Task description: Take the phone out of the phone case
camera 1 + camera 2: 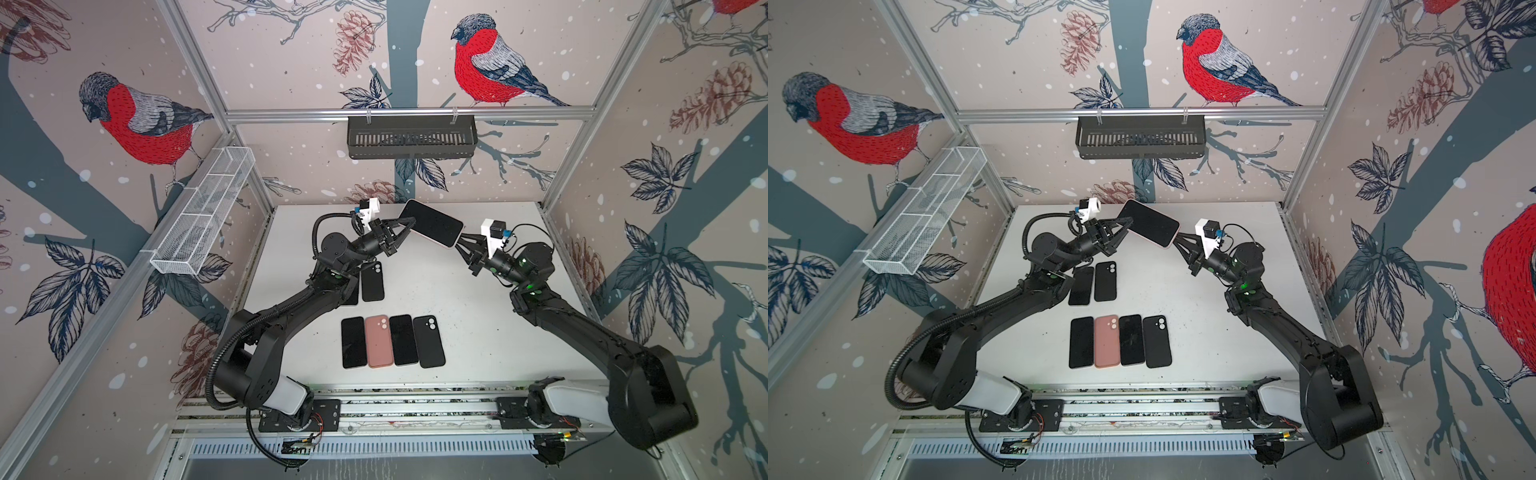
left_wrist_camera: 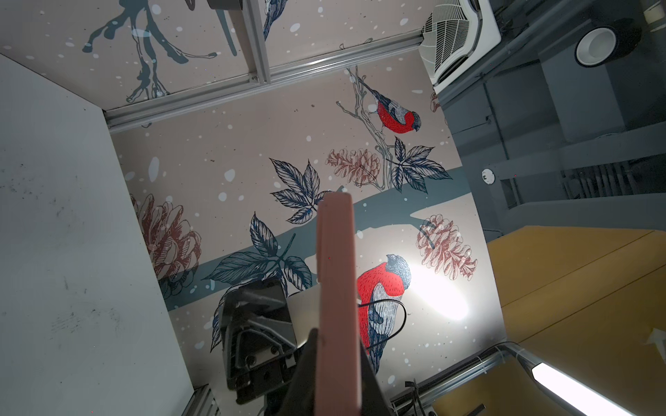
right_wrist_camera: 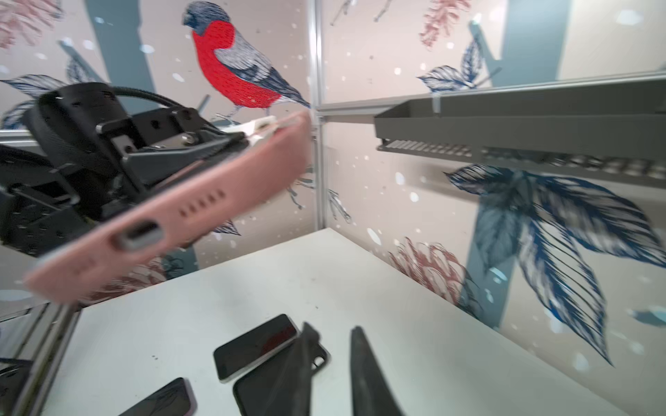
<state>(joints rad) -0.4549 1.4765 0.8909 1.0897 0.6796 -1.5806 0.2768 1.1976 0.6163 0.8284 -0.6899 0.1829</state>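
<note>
Left hand (image 1: 409,224) holds cased phone (image 1: 434,222) aloft

Clamped on one end of the pink phone case (image 3: 201,201), it holds the phone, seated inside, above the tabletop's (image 1: 478,332) far edge. Right hand (image 1: 459,244), jaws apart, sits just beside the opposite end. Removal looks barely begun; next, it probably needs to pinch the case rim and peel.

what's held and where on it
Black phone in a pink case, left gripper clamped on the short end opposite its charging port; right gripper holds nothing.

Cased phone (image 1: 432,222) is held above desk's (image 1: 478,316) far edge; row of four (image 1: 392,340) is laid near front edge, pair (image 1: 1100,282) behind it.
</note>
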